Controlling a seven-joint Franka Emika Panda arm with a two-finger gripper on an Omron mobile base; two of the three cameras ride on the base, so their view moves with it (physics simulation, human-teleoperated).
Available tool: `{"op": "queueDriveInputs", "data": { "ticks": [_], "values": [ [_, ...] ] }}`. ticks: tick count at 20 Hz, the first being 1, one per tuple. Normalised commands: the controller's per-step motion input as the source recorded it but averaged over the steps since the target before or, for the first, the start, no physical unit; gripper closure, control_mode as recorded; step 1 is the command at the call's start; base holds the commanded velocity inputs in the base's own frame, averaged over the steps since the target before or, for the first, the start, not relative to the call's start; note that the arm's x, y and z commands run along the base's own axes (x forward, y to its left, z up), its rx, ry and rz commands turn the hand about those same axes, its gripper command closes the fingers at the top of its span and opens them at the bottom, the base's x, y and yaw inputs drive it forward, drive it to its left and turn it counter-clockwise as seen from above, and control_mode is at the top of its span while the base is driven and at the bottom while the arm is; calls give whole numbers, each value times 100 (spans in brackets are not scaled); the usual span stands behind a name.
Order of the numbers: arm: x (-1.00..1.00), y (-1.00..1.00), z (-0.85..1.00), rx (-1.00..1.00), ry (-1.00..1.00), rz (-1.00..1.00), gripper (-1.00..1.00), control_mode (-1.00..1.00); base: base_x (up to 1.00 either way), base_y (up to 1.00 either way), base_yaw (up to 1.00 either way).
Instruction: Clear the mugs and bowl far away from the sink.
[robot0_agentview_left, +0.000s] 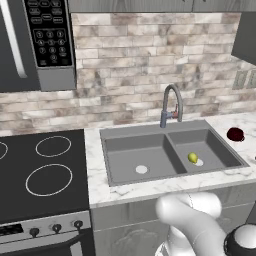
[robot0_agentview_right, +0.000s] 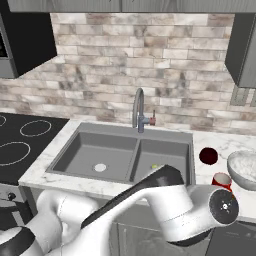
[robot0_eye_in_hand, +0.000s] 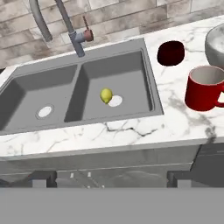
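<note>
Your gripper (robot0_eye_in_hand: 111, 180) sits low before the counter (robot0_eye_in_hand: 131, 129) edge in the hand view, its two dark fingertips (robot0_eye_in_hand: 41, 178) spread well apart with nothing between them — open and empty. Just past that edge you have the red mug (robot0_eye_in_hand: 205, 94) upright on the marble, right of the sink (robot0_eye_in_hand: 78, 87), its pale inside showing. Behind it, nearer the wall, stands the dark mug (robot0_eye_in_hand: 171, 53), apart from the red one. At the far right edge you catch the rim of the bowl (robot0_eye_in_hand: 215, 43); the right base view shows it better — the bowl (robot0_agentview_right: 244, 169) wide and mottled inside, close beside the red mug (robot0_agentview_right: 221, 181), with the dark mug (robot0_agentview_right: 208, 155) to their left, near the sink's rim.

Look into the sink: a small yellow-green fruit (robot0_eye_in_hand: 106, 95) lies in the right basin, touching the drain, and the left basin holds only its drain. The faucet (robot0_eye_in_hand: 65, 26) rises behind the divider.

From the left base view you see the dark mug (robot0_agentview_left: 235, 134) on the counter, plus the stove (robot0_agentview_left: 40, 170) left of the sink and a microwave (robot0_agentview_left: 37, 40) above it.
</note>
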Motion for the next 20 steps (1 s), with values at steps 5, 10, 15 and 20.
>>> {"op": "queueDriveInputs", "data": {
  "ticks": [5, 10, 15, 20],
  "values": [
    [-26, -79, 0, 22, -32, 0, -100, -100, 0, 0, 0],
    [-4, -46, 0, 9, -16, 0, -100, -100, 0, 0, 0],
    [1, -15, 0, 0, -7, 1, -100, -100, 0, 0, 0],
    [12, -8, -3, 0, -3, 0, -100, -100, 0, 0, 0]
  ]
}}
